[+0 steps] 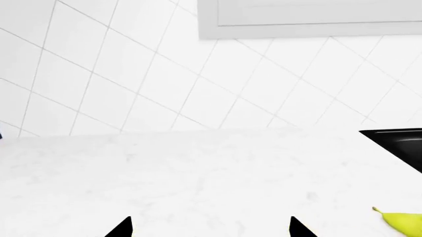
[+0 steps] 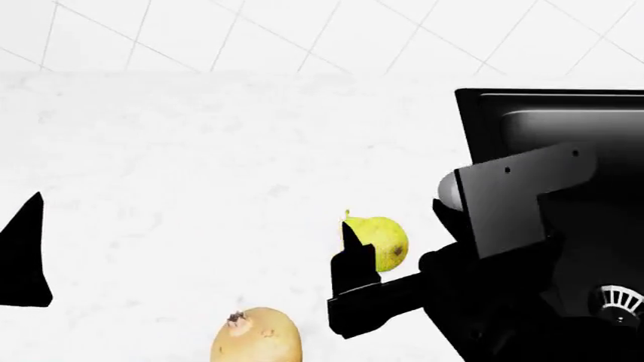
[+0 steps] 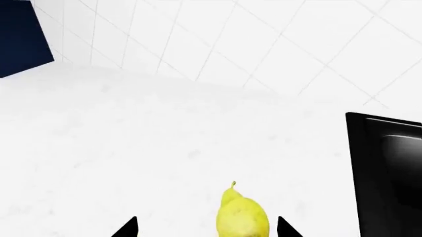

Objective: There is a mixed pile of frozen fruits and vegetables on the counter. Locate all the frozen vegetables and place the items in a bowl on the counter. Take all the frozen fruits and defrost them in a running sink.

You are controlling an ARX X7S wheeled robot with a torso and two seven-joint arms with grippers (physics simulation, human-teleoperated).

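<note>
Just left of the sink (image 2: pixel 563 143), on the counter (image 2: pixel 181 166) | my right gripper (image 3: pixel 207 228) spread wide, straddling the pear (image 3: pixel 242 217) so it can clamp | left gripper (image 1: pixel 211 228) spread too, holding nothing | tan fruit (image 2: pixel 256 335) nearer me

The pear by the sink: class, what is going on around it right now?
The right gripper is open with its fingertips on either side of the yellow pear, which lies on the white counter beside the black sink. Nothing is gripped yet. A tan-yellow fruit lies nearby. The left gripper is open over bare counter, holding nothing.
</note>
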